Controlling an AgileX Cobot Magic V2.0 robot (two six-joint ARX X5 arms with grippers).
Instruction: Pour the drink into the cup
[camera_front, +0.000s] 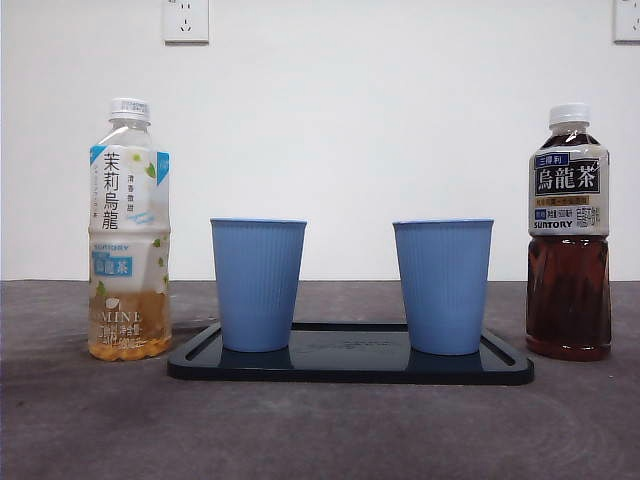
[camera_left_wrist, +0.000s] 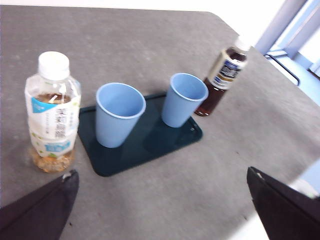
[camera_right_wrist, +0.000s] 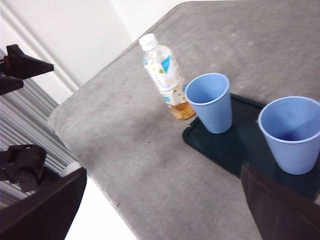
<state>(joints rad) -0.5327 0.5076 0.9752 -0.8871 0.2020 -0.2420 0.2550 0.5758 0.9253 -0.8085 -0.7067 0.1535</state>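
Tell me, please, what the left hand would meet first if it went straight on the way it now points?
Probably the dark tray, near the blue cup beside the pale tea bottle. The open left hand is aimed there from above; depth is uncertain, so it might reach bare table first.

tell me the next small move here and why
Probably bring the left gripper, jaws open, down toward the jasmine tea bottle. It stands capped and upright beside the tray, nearest that arm. Both blue cups look empty, and neither gripper holds anything; the right gripper is open too, away from the things. The dark tea bottle is equally untouched.
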